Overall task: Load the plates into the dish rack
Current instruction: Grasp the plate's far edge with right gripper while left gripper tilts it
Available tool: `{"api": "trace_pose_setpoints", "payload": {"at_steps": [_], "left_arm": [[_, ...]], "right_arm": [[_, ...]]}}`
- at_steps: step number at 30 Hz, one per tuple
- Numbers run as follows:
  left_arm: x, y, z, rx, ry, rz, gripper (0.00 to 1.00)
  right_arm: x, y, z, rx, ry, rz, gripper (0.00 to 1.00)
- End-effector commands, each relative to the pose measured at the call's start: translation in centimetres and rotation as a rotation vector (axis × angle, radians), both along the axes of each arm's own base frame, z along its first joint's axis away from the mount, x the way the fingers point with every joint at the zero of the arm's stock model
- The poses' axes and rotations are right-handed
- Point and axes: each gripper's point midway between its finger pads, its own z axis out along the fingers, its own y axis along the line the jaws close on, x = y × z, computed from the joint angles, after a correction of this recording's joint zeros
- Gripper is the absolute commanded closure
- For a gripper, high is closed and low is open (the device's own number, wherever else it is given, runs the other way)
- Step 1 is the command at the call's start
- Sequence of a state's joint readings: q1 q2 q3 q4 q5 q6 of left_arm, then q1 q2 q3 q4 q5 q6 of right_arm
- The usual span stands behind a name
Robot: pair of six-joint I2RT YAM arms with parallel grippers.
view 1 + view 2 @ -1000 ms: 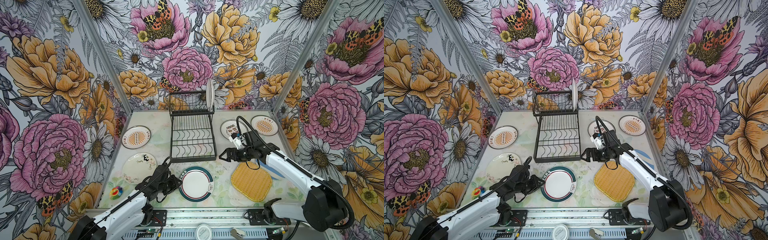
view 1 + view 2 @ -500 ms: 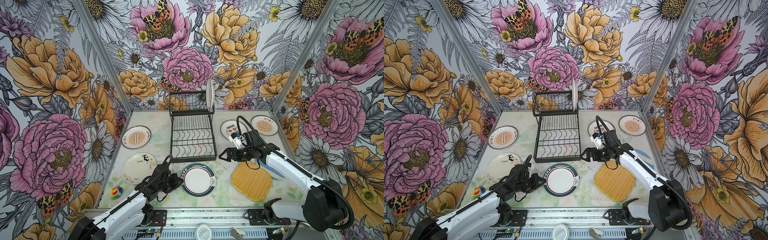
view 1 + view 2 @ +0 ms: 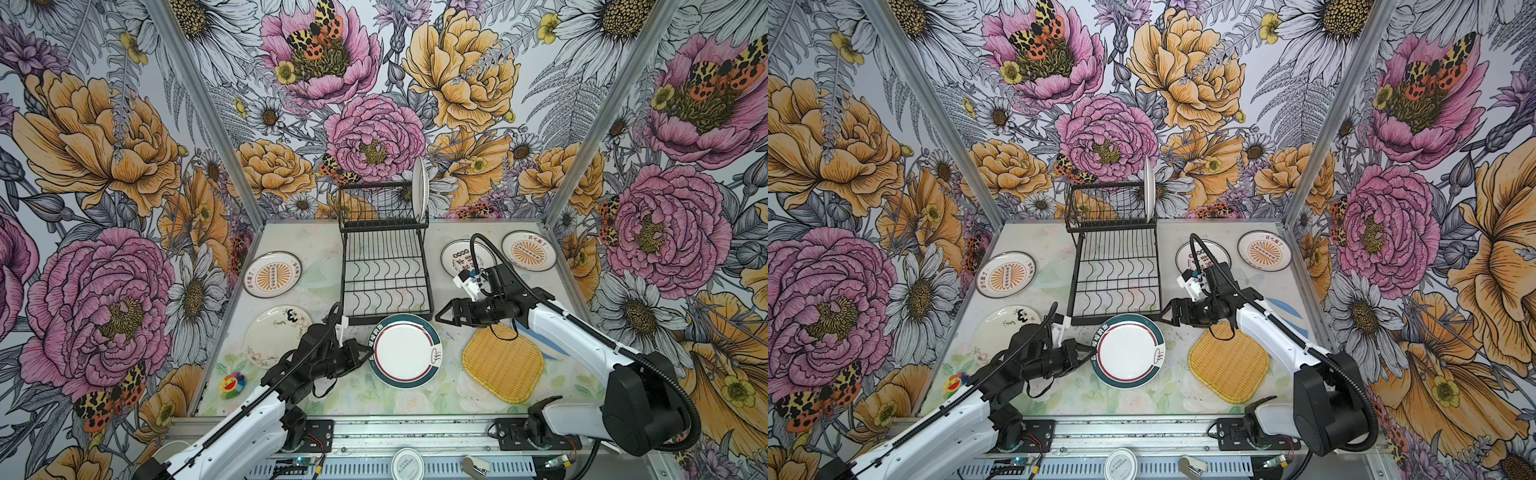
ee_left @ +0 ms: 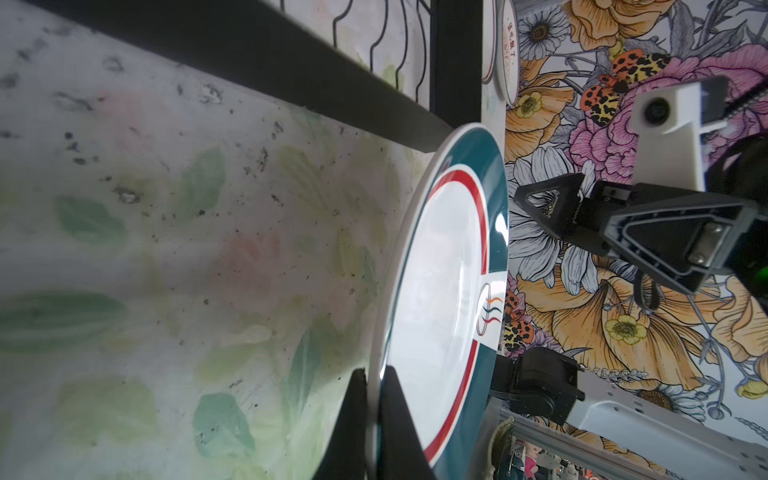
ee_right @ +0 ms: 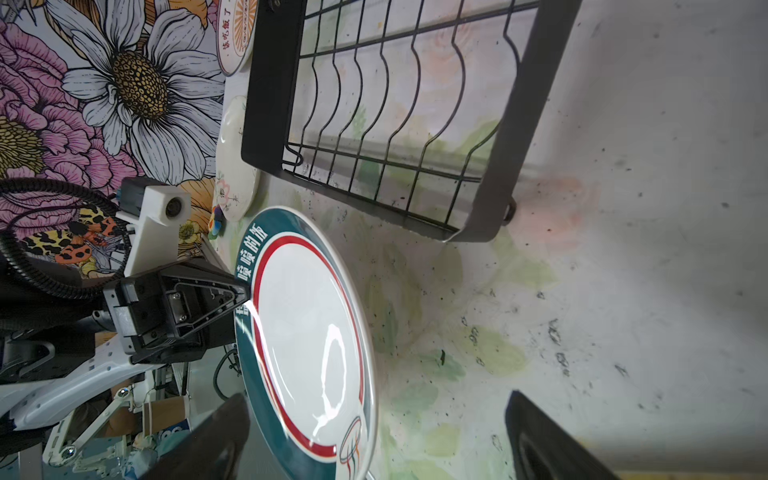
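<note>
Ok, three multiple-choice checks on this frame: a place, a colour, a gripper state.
1. The racked plate stands: A flat on the lower grid; B upright at the upper tier's right end; C against the front bar.
2. Rim of the held plate in the left gripper: A dark green with a red ring; B yellow; C plain white.
3. The right gripper is: A shut on a plate; B shut on a wire; C open, empty.
Key: 1B, it stands on edge up top; 2A, the left wrist view shows the rim close; 3C, its jaws stand apart by the dish rack's front corner.
</note>
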State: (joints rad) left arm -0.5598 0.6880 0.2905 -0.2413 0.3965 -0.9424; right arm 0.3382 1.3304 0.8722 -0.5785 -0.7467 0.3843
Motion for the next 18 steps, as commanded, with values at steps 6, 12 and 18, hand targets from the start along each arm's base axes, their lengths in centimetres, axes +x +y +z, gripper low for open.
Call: {"api": "trace_pose_setpoints", "payload": {"at_steps": [6, 12, 18], "left_arm": [[2.4, -1.6, 6.1, -0.086, -0.161, -0.058, 1.0], [3.5, -2.1, 7.0, -0.096, -0.195, -0.081, 1.0], [4.9, -2.3, 8.1, -0.122, -0.232, -0.086, 1.0]], "right_arm": [[-0.4, 3.3, 1.9, 0.136, 0.001, 0.093, 0.12], [-0.2, 4.6, 3.3, 0.212, -0.004, 0.117, 0.22], [-0.7, 5.4, 3.3, 0.23, 0.007, 0.156, 0.32]]}}
